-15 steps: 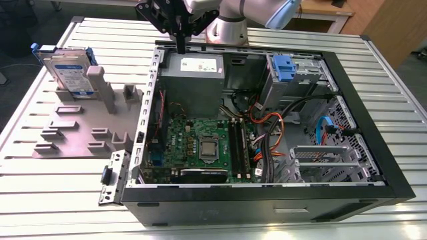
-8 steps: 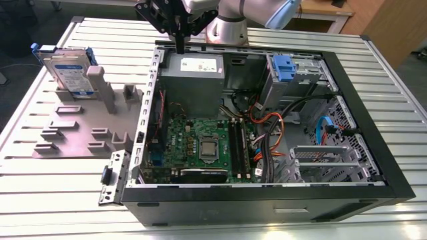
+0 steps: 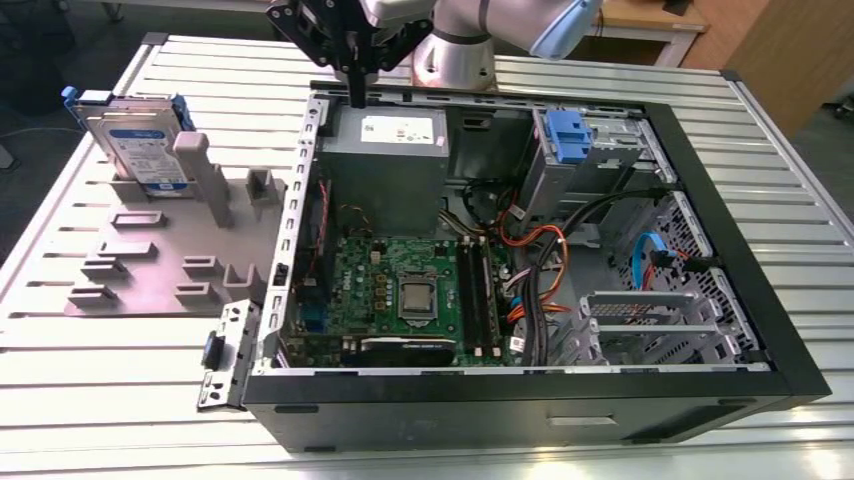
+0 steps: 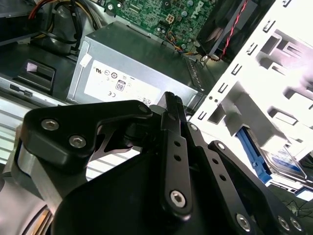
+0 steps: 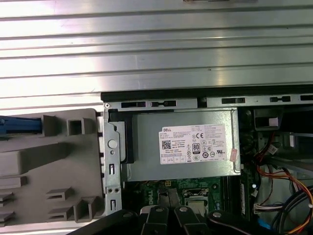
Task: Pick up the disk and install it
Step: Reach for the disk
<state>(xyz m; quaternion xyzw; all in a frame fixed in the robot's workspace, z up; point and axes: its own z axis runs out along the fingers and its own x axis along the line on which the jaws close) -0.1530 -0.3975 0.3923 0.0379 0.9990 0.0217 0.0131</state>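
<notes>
Standing upright, silver disk (image 3: 138,140) (blue-framed, white-labelled)

Ribbed metal desk (image 5: 156,44) carries an open PC case (image 5: 205,93), black rim w/ a slotted metal strip just inside. Grey power supply (image 5: 181,144) w/ white label sits in the case corner. Green circuit board (image 5: 146,196) lies just beside it. Chip socket (image 5: 195,204) is partly hidden by black gripper (image 5: 171,219) links. Orange, red & yellow wires (image 5: 279,171) bunch nr the supply's other end. Outside the case, hard against its wall, is a grey plastic holder (image 5: 49,161) w/ slots & posts. Disk (image 5: 19,125) shows as a blue edge in it.
</notes>
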